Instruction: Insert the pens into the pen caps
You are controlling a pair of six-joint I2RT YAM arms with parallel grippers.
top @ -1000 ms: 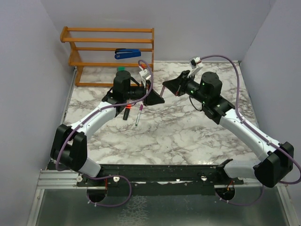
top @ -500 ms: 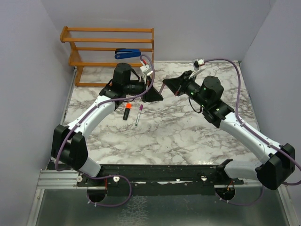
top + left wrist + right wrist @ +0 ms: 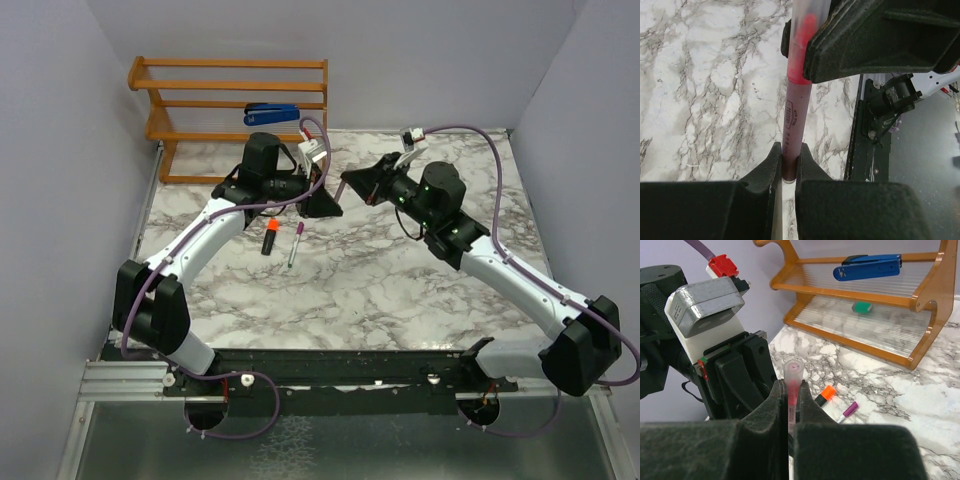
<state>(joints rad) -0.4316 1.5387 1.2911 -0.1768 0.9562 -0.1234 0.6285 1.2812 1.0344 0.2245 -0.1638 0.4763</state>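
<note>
I am holding the pink pen (image 3: 792, 120) between both arms, above the surface (image 3: 400, 280) just in front of the wooden rack (image 3: 230, 110): the left gripper (image 3: 785, 167) fingers are clamping its dark barrel and the right gripper (image 3: 788, 400) fingers are clamping the clear pink cap (image 3: 792, 371). If the two are meeting off-axis, I am risking the cap jamming or the thin pen slipping out. I am counting one orange-capped marker (image 3: 269, 237) and one purple-capped pen (image 3: 295, 243) lying in front of the rack, so three pens with caps in all.
</note>
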